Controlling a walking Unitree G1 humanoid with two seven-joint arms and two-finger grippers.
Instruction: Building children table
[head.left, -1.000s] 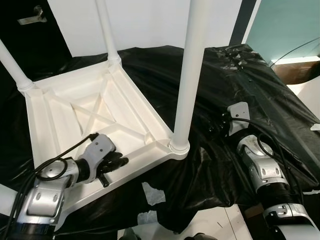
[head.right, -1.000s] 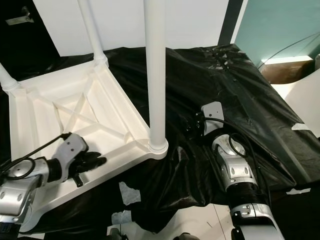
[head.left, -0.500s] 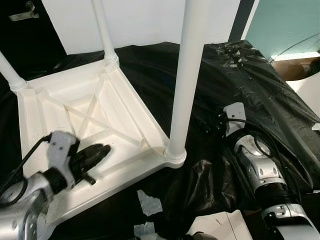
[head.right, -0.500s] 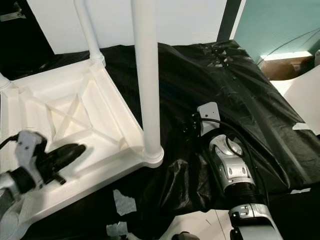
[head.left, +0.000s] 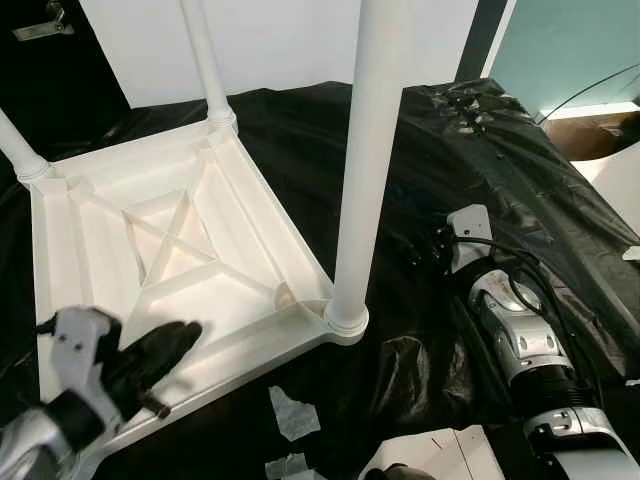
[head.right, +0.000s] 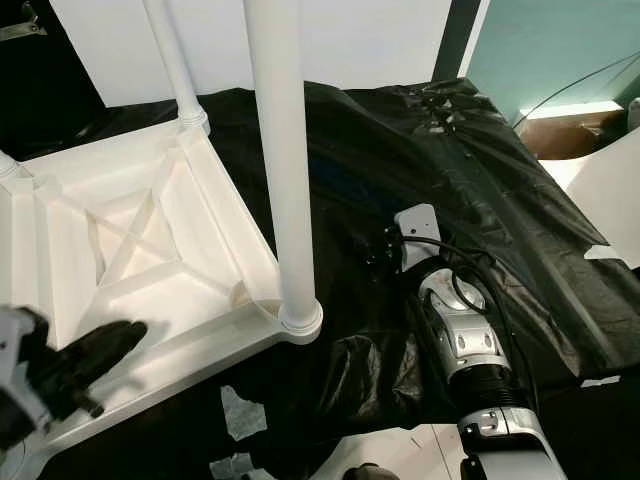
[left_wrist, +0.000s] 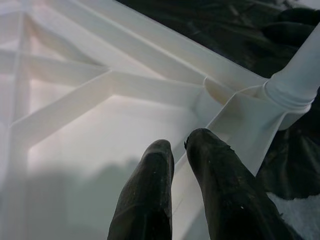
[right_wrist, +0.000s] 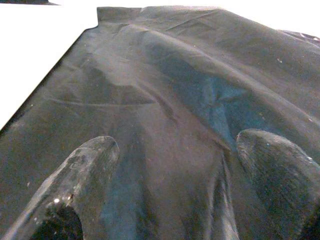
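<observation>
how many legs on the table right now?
3: near right corner, far corner, left corner. The near left corner by the left end effector has none visible, partly hidden.

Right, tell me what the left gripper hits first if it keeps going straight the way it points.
Probably the raised white plastic rib at the corner socket of the upturned white plastic table. The left gripper, fingers nearly together, aims across the underside towards the round white leg; depth is uncertain.
</observation>
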